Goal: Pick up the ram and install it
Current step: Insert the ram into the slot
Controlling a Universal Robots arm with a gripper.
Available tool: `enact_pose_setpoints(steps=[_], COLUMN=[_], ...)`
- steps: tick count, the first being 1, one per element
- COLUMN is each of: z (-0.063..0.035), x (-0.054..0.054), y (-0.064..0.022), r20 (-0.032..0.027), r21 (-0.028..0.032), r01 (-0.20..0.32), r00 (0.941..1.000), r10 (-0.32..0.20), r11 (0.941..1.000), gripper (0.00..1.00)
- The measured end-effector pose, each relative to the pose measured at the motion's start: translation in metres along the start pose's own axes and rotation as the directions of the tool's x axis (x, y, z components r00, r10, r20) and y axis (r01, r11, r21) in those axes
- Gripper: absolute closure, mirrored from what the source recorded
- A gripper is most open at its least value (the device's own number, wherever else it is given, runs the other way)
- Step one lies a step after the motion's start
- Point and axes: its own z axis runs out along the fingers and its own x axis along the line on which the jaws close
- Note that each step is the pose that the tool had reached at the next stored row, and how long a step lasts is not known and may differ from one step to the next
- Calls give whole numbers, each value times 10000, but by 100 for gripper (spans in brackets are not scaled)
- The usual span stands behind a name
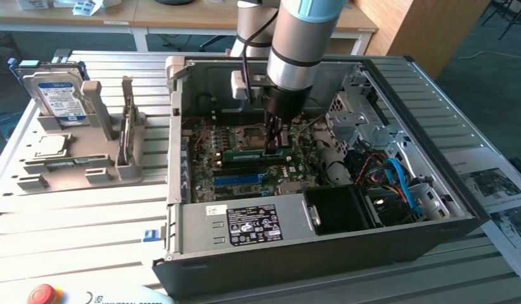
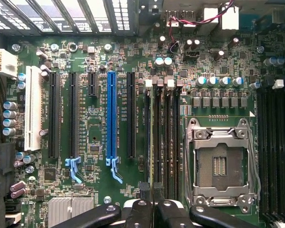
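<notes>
The gripper (image 1: 274, 145), fingers clamped on the ram (image 1: 243, 154), held the green stick edge-down along the memory slots (image 2: 167, 142) of the motherboard (image 1: 205, 158), apparently aligned for seating.

Room-wise: below my pincer (image 1: 275, 144) and all around it there's a slatted metal table (image 1: 83, 209), pale and catching plenty of bright light. Way beyond the pincer sits a row of wooden desks (image 1: 192, 18) on white legs, with a tall wooden panel (image 1: 412, 25) near them. Floor's blue-grey carpet (image 1: 485, 63), with dark chair legs (image 1: 508, 14) far off.
</notes>
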Motion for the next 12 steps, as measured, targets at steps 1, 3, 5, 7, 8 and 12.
enact_pose_setpoints(steps=[1, 3, 5, 7, 8, 12], z=[0, 1, 3, 2, 2, 2], x=[0, 0, 0, 0, 0, 3], y=[0, 7, 17, 17, 18, 18], r20=[0, 2, 4, 2, 1, 2], r21=[0, 1, 2, 1, 1, 1], r01=[1, -1, 0, 1, 2, 18], r00=[10000, 10000, 10000, 10000, 10000, 10000], r10=[-1, 1, 0, -1, -2, -18], r11=[10000, 10000, 10000, 10000, 10000, 10000], gripper=[88, 88, 88, 88, 88, 88])
